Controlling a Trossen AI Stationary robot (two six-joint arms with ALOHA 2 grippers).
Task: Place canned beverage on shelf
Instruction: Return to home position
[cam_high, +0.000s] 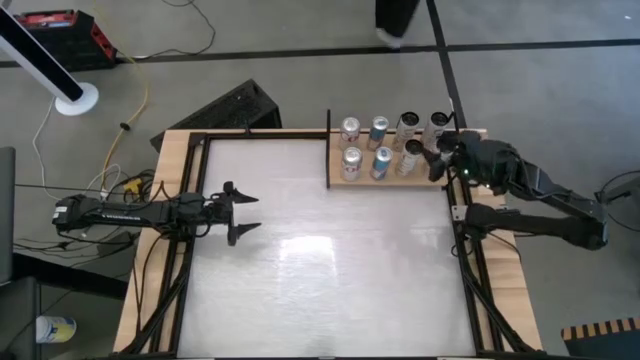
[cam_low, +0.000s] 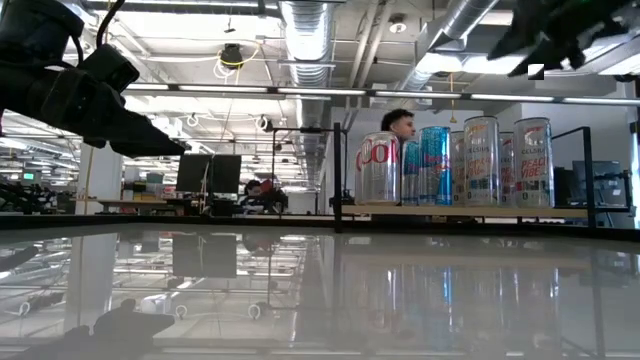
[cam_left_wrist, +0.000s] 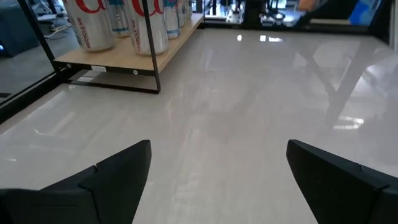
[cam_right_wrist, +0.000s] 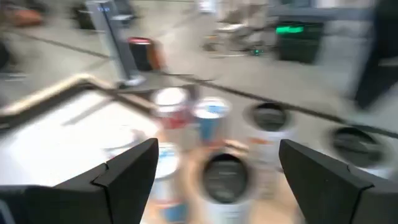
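Observation:
The shelf (cam_high: 395, 178), a light-brown wooden board with thin black posts, stands at the table's far right. Several upright beverage cans (cam_high: 381, 160) stand on it in two rows, on their bases. They also show in the low view (cam_low: 434, 165). My right gripper (cam_high: 438, 157) is open and hovers above the cans at the shelf's right end. In the right wrist view (cam_right_wrist: 217, 162) a dark-topped can (cam_right_wrist: 225, 176) stands below, between the fingers. In the low view this gripper (cam_low: 560, 40) is clear of the can tops. My left gripper (cam_high: 252, 213) is open and empty above the table's left part.
The glossy white tabletop (cam_high: 330, 270) stretches between the two arms. A black post (cam_high: 328, 150) stands at the shelf's left end. A person (cam_low: 398, 125) shows in the room behind the shelf. Black frame rails (cam_high: 465, 260) run along the table's sides.

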